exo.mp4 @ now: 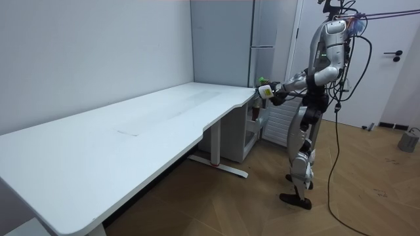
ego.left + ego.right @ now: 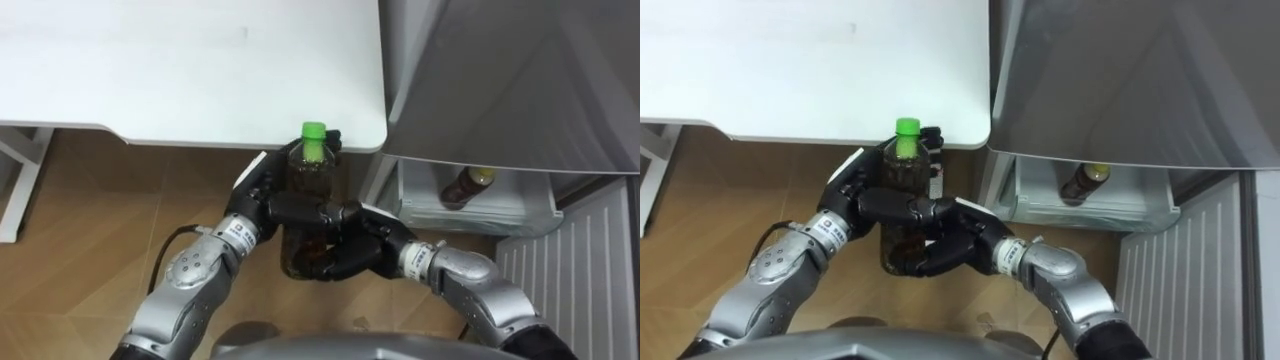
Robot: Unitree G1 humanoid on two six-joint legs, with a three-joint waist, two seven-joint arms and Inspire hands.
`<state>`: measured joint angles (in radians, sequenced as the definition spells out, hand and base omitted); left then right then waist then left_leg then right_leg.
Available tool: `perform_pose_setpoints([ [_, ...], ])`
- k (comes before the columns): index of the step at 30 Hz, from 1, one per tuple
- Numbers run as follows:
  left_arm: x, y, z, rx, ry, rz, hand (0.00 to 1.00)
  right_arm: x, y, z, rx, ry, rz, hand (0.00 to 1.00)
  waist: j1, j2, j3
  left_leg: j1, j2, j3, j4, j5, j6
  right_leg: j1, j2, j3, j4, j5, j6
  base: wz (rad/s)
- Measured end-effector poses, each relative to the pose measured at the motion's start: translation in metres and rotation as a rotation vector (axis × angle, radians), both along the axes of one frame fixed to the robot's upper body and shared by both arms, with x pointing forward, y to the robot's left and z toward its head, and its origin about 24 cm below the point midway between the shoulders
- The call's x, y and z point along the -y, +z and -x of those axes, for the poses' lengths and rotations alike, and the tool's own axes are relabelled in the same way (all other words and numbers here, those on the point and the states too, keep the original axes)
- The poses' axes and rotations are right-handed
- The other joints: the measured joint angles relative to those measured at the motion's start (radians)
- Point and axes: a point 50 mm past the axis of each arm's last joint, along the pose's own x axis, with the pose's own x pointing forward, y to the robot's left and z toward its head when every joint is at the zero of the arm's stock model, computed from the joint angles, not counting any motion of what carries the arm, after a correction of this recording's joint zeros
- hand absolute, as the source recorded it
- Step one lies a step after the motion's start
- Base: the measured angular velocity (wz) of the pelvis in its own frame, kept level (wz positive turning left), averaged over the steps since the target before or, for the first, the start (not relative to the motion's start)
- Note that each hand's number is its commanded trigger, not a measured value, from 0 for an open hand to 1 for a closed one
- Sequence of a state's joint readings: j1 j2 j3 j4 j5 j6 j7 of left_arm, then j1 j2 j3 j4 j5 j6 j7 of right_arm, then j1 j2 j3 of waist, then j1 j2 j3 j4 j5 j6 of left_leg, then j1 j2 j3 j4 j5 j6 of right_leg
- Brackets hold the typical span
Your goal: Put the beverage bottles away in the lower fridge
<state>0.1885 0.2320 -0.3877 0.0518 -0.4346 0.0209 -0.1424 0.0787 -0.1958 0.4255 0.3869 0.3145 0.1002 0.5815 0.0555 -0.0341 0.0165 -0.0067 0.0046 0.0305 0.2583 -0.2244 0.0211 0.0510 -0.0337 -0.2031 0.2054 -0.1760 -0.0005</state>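
I hold a dark drink bottle [image 2: 306, 182] with a green cap [image 2: 314, 132] upright in front of my chest, just off the white table's corner [image 2: 360, 120]. My left hand [image 2: 262, 207] curls round its upper body from the left. My right hand [image 2: 345, 250] wraps its lower part from the right. The same bottle [image 2: 902, 180] sits between both hands [image 2: 872, 208] [image 2: 952, 245] in the right eye view. Another dark bottle with a yellow cap [image 2: 466, 186] lies in the open lower fridge drawer [image 2: 520, 215]. In the room view I stand by the table's end, bottle [image 1: 264, 90] held out.
The grey fridge [image 2: 500, 70] stands to my right, beside the table [image 1: 131, 131]. Its lower door [image 2: 590, 270] stands open at the far right. Wooden floor lies below my arms. A white table leg [image 2: 20, 180] shows at the left.
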Motion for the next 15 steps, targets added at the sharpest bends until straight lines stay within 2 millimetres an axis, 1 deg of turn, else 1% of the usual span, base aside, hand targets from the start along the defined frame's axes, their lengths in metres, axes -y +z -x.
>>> perform_pose_setpoints([
  [2, 0.0003, 0.0019, -0.0003, 0.014, -0.009, -0.014, 0.00, 0.0001, -0.0005, 0.0010, -0.002, 0.008, 0.006, 1.00, -0.001, 0.008, 0.0010, 0.001, 0.000, 0.001, 0.000, 0.000, 0.000, 0.000, 0.000, 0.001, 0.000, 0.000, 0.000, 0.00],
  [4, 0.0009, 0.0029, -0.0005, 0.018, -0.012, -0.012, 0.00, 0.0000, -0.0013, 0.0027, -0.006, 0.023, 0.012, 1.00, -0.002, 0.011, 0.0006, 0.003, -0.001, 0.001, -0.001, 0.000, 0.000, 0.001, 0.000, 0.001, 0.000, 0.000, 0.000, 0.00],
  [8, 0.0011, 0.0063, -0.0011, 0.033, -0.017, -0.012, 0.00, 0.0013, -0.0015, 0.0030, -0.006, 0.028, 0.015, 1.00, -0.002, 0.015, 0.0034, 0.018, -0.001, 0.002, -0.005, 0.000, 0.000, 0.016, 0.001, 0.005, -0.001, 0.000, 0.000, 0.00],
  [15, 0.0004, 0.0072, -0.0016, 0.044, -0.024, -0.034, 0.00, 0.0066, -0.0019, 0.0035, -0.008, 0.034, 0.029, 1.00, 0.000, 0.018, 0.0053, 0.020, -0.001, 0.005, -0.005, 0.000, 0.000, 0.016, 0.001, 0.005, -0.001, 0.000, 0.000, -0.01],
])
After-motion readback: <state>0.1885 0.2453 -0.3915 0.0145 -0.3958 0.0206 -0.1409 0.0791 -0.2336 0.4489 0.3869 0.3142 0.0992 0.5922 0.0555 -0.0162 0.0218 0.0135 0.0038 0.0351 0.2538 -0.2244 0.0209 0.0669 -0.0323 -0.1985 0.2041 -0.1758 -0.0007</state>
